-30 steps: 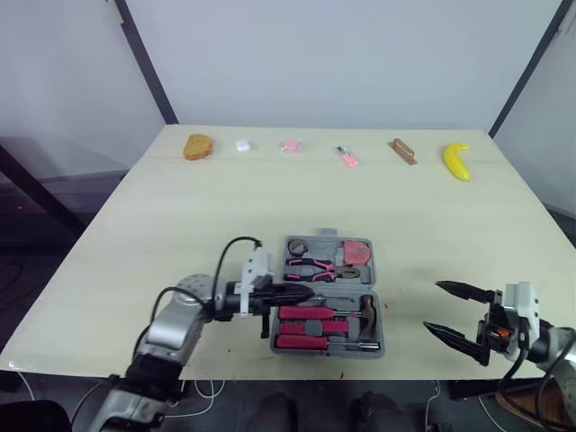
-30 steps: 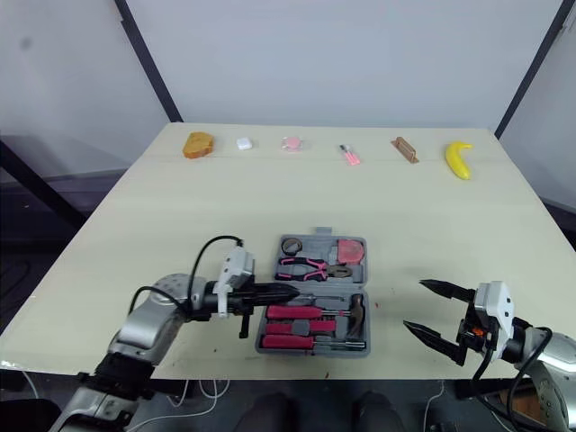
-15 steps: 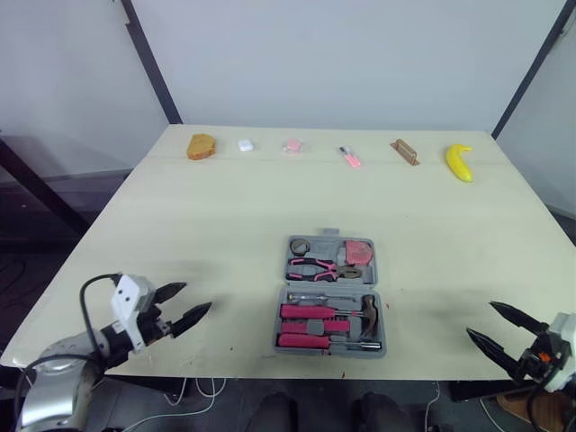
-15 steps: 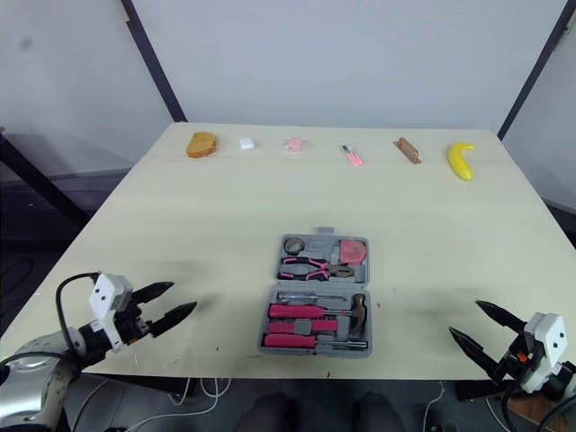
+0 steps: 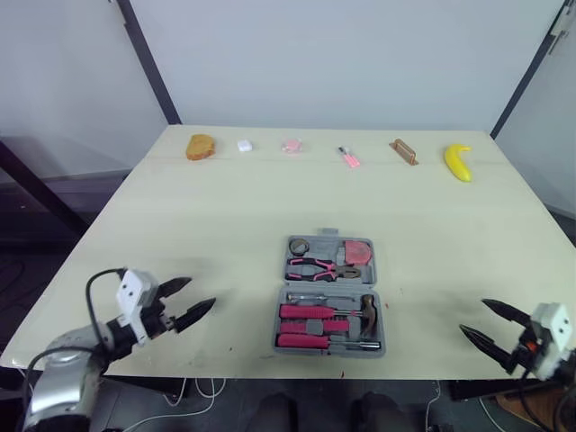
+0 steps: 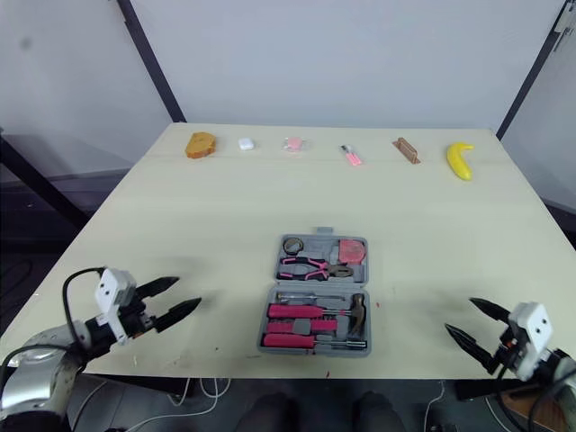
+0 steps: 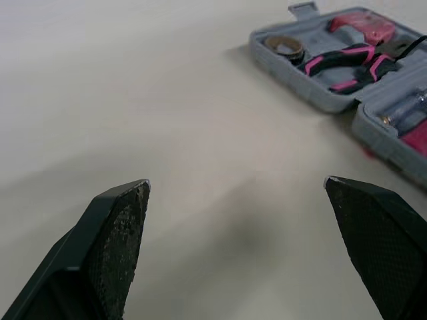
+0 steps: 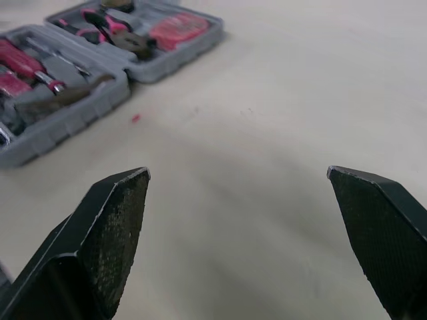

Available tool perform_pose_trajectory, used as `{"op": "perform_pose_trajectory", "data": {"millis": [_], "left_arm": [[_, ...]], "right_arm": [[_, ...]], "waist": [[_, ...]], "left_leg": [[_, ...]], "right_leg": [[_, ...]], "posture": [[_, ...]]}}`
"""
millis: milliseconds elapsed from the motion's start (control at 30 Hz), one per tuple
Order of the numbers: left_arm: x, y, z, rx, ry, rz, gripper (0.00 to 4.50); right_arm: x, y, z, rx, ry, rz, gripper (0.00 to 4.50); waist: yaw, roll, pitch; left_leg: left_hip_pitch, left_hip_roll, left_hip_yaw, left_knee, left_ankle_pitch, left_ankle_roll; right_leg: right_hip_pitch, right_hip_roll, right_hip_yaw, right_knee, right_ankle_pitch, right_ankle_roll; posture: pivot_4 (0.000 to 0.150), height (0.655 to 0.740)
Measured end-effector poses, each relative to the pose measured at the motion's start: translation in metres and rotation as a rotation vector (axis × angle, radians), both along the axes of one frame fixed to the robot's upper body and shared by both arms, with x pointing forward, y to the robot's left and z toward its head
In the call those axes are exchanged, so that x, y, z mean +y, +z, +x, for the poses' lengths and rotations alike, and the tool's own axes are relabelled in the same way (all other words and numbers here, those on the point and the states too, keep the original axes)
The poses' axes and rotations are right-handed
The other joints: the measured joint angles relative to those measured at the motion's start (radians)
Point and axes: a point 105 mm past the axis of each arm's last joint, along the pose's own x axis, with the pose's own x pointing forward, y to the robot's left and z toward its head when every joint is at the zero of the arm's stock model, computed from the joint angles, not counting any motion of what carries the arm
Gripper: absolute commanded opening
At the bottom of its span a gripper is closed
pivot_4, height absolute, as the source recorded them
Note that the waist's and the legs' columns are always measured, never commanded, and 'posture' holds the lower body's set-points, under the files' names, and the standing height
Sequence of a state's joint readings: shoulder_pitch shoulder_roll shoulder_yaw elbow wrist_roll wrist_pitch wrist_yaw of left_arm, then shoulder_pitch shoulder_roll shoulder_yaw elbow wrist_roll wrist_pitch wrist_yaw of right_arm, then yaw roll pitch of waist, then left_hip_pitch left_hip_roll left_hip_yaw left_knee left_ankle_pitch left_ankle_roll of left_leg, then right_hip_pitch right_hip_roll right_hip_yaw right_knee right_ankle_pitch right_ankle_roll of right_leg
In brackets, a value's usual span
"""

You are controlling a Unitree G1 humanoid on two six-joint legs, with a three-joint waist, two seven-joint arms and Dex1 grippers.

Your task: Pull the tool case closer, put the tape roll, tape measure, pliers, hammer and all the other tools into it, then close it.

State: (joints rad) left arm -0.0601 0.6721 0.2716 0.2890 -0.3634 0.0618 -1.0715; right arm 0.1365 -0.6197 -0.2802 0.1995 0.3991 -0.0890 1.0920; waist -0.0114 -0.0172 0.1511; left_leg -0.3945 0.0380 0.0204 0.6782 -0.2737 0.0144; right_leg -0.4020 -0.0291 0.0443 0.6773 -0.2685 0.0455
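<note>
The grey tool case (image 5: pixel 328 297) lies open near the table's front middle. Its far half holds the tape roll (image 5: pixel 299 247), the pink-handled pliers (image 5: pixel 322 267) and the red tape measure (image 5: pixel 357 251). Its near half holds red-handled screwdrivers (image 5: pixel 309 313) and the hammer (image 5: pixel 367 312). My left gripper (image 5: pixel 202 292) hovers open and empty at the front left, well apart from the case (image 7: pixel 347 73). At the front right my right gripper (image 5: pixel 473 316) is open too, holding nothing, with the case (image 8: pixel 87 60) off to its side.
Along the table's far edge sit an orange-brown lump (image 5: pixel 199 146), a small white block (image 5: pixel 243 145), a pink piece (image 5: pixel 290 145), a small pink tool (image 5: pixel 348 157), a wooden block (image 5: pixel 402 151) and a banana (image 5: pixel 457 162). Both grippers are near the table's front edge.
A second ago my left gripper was shut at the case's left side; it has drawn back to the front left and opened. My right gripper has retreated toward the front right corner.
</note>
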Motion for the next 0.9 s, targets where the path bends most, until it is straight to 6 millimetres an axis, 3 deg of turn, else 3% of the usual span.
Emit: {"op": "perform_pose_trajectory", "data": {"millis": [33,133,233,267,300,367,400,667,900], "left_arm": [[-0.004,0.001,0.004,-0.006,-0.015,0.006,4.5],[-0.025,0.001,0.018,-0.012,-0.101,0.029,3.57],[-0.037,-0.008,0.023,0.016,-0.153,0.04,2.06],[-0.041,-0.011,0.024,0.028,-0.173,0.049,1.69],[-0.046,-0.015,0.026,0.041,-0.201,0.053,1.05],[-0.052,-0.018,0.028,0.05,-0.221,0.052,0.21],[-0.054,-0.02,0.03,0.057,-0.229,0.05,0.07],[-0.078,-0.032,0.037,0.104,-0.348,0.071,0.07],[-0.085,-0.04,0.04,0.124,-0.385,0.095,0.07]], "right_arm": [[0.005,0.003,0.006,-0.01,0.02,-0.007,3.67],[0.029,0.01,0.027,-0.031,0.102,-0.042,2.15],[0.044,0.013,0.039,-0.037,0.159,-0.069,0.57],[0.049,0.014,0.041,-0.037,0.178,-0.076,0.23],[0.056,0.012,0.045,-0.029,0.208,-0.095,0.0],[0.063,0.009,0.047,-0.019,0.241,-0.117,0.0],[0.068,0.006,0.048,-0.005,0.266,-0.136,0.0],[0.108,-0.008,0.06,0.025,0.403,-0.2,0.0],[0.125,-0.016,0.068,0.027,0.43,-0.228,0.0]], "waist": [[0.0,0.0,0.0],[-0.003,0.0,0.0],[-0.002,0.0,0.0],[-0.002,0.0,0.0],[-0.002,0.0,0.0],[0.0,0.0,0.0],[0.001,0.0,0.0],[-0.002,0.0,0.0],[-0.001,0.0,0.0]], "left_leg": [[0.0,0.0,0.0,0.0,0.0,0.0],[0.0,0.0,0.0,0.0,0.0,0.0],[-0.001,0.0,-0.001,0.0,0.0,0.0],[-0.001,0.0,-0.001,0.0,0.0,0.0],[-0.001,0.0,-0.001,0.0,0.0,0.0],[-0.002,0.0,-0.001,0.0,0.0,0.0],[-0.002,0.0,-0.001,0.0,0.0,0.0],[-0.002,0.0,-0.001,0.0,0.0,0.0],[-0.002,0.0,-0.001,0.001,0.0,0.0]], "right_leg": [[0.0,0.0,0.0,0.0,0.0,0.0],[0.0,0.001,0.0,0.001,0.0,0.0],[-0.001,0.001,0.0,0.0,0.0,0.0],[-0.001,0.001,0.0,0.0,0.0,0.0],[-0.001,0.001,-0.001,0.0,0.0,0.0],[-0.001,0.001,-0.001,0.0,0.0,0.0],[-0.001,0.001,-0.001,0.0,0.0,0.0],[-0.001,0.001,-0.001,0.001,0.0,0.0],[-0.002,0.001,-0.001,0.001,0.0,0.0]], "posture": [[0.15,0.74],[0.15,0.74],[0.15,0.74],[0.15,0.74],[0.15,0.74],[0.15,0.74],[0.15,0.74],[0.15,0.74],[0.15,0.74]]}}
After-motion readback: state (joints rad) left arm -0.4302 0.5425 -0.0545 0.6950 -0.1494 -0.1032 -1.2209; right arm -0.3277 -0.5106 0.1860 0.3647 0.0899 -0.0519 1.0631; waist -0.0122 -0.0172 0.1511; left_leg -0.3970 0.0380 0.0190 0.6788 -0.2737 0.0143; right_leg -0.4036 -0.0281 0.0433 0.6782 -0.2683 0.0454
